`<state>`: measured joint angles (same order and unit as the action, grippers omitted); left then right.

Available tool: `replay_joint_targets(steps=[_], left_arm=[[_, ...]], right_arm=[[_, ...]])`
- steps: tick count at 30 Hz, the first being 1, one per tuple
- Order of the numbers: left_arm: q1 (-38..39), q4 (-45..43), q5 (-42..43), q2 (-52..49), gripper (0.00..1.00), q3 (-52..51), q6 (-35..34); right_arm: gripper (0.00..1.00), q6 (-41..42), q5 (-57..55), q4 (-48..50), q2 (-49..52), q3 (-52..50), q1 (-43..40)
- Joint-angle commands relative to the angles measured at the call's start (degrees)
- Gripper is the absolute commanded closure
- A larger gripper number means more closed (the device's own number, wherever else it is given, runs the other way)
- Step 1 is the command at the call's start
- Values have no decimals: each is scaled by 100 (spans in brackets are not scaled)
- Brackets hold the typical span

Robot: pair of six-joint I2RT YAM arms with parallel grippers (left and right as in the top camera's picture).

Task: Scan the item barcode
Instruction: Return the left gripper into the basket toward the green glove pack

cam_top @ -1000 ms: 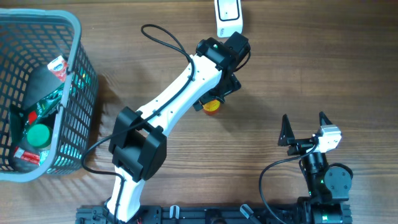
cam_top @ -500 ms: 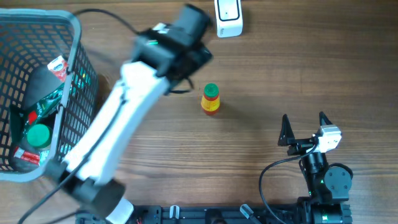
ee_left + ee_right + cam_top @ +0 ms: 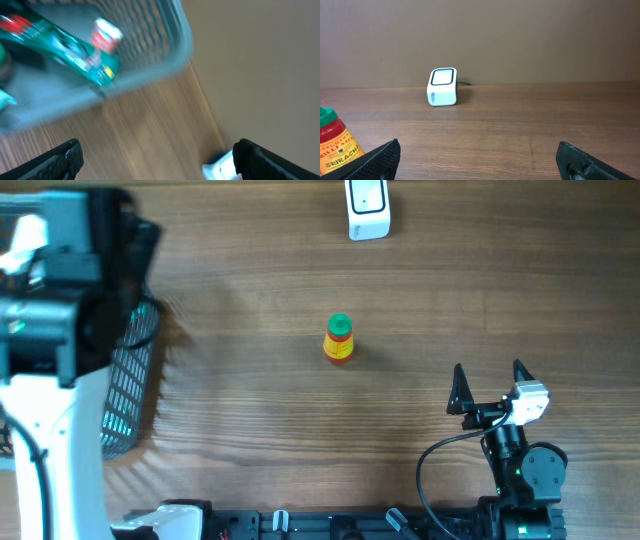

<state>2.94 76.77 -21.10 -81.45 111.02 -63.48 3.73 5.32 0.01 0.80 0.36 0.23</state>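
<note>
Left arm (image 3: 55, 330) has swung away from the middle of the table (image 3: 250, 430) to the far left and now covers most of the basket (image 3: 130, 380). Sriracha bottle (image 3: 339, 340) is exposed again, same spot: upright on bare wood mid-table, green cap up, nothing touching it. Scanner (image 3: 367, 208) sits at the far edge, well apart from the bottle. Left gripper (image 3: 156, 150): jaws wide apart, empty, above the basket rim; wrist view is blurred, a green packet (image 3: 75, 55) shows inside. Right gripper (image 3: 488, 375): parked near right, jaws spread, empty. Its camera has the bottle at the left edge and the scanner facing it.
</note>
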Motion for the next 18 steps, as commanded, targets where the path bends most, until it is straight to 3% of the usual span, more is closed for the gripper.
replay_joint_targets(steps=[1, 10, 18], left_arm=[[-863, 136, -192, 26, 0, 83, -122], [-2166, 1158, -188, -365, 0, 72, -1991], [-2706, 1163, 131, -1296, 0, 72, -2249]], right_arm=[[0, -61, -31, 15, 0, -7, 20], [0, -61, -31, 15, 0, -7, 20], [0, -61, -31, 15, 0, -4, 20]])
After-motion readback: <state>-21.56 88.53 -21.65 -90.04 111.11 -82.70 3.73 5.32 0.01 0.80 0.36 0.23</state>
